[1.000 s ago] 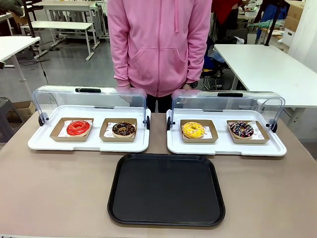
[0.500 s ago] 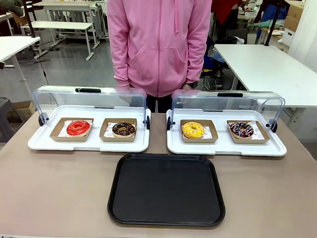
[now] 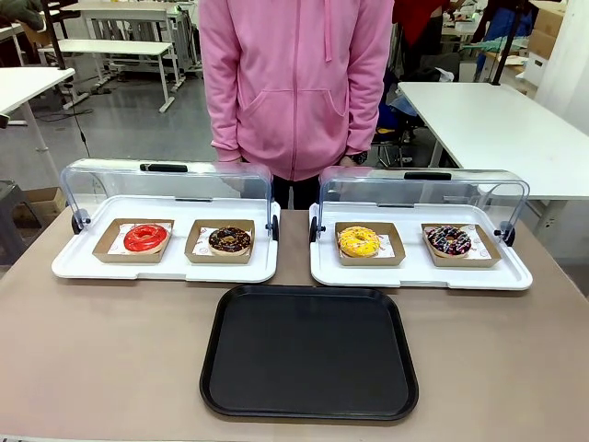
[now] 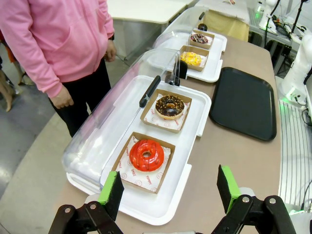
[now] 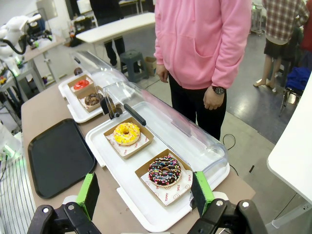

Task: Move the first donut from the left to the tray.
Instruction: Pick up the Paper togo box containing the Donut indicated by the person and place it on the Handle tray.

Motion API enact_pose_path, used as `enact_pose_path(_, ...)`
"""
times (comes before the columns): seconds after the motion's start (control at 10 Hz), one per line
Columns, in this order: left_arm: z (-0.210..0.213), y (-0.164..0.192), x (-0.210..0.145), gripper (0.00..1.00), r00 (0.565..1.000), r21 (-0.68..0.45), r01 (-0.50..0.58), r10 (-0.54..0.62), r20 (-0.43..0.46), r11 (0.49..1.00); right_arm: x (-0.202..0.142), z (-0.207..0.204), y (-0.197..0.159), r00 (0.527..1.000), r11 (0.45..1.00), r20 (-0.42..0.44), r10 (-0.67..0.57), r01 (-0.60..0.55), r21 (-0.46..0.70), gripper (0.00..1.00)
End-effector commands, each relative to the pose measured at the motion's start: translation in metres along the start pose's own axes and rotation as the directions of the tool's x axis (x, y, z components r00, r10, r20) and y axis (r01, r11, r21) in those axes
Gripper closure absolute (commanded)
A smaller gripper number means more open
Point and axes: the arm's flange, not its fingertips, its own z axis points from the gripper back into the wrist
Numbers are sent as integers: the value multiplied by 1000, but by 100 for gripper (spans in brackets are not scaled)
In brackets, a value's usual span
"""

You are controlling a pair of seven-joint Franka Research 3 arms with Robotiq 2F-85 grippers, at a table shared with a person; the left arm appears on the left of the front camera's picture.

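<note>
The red-glazed donut [image 3: 146,237] sits in a brown cardboard holder at the left end of the left white display tray [image 3: 92,269]. The left wrist view looks down on the same red donut [image 4: 146,155], beyond my open left gripper [image 4: 169,187], whose green pads [image 4: 113,190] stand wide apart with nothing between them. The black tray [image 3: 310,352] lies near the table's front edge, also visible to the right in the left wrist view [image 4: 243,101]. My right gripper [image 5: 146,191] is open, high up and well back from the right display tray and the sprinkled donut [image 5: 165,171].
A chocolate donut [image 3: 229,240] shares the left display tray. A yellow donut [image 3: 358,241] and a sprinkled one [image 3: 449,240] lie in the right display tray [image 3: 419,274]. Both clear lids [image 3: 166,184] are swung back. A person in a pink hoodie [image 3: 294,83] stands at the far side.
</note>
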Motion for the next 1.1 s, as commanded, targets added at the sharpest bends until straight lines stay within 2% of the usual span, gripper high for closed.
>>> enact_pose_path(0.0,0,-1,1,0,1000,1,5,-5,-3,1000,2,0,0,1000,1000,13,6,-7,6,0)
enact_pose_path(1.0,0,-1,1,0,1000,1,5,-5,-3,1000,2,0,0,1000,1000,13,6,-7,6,0)
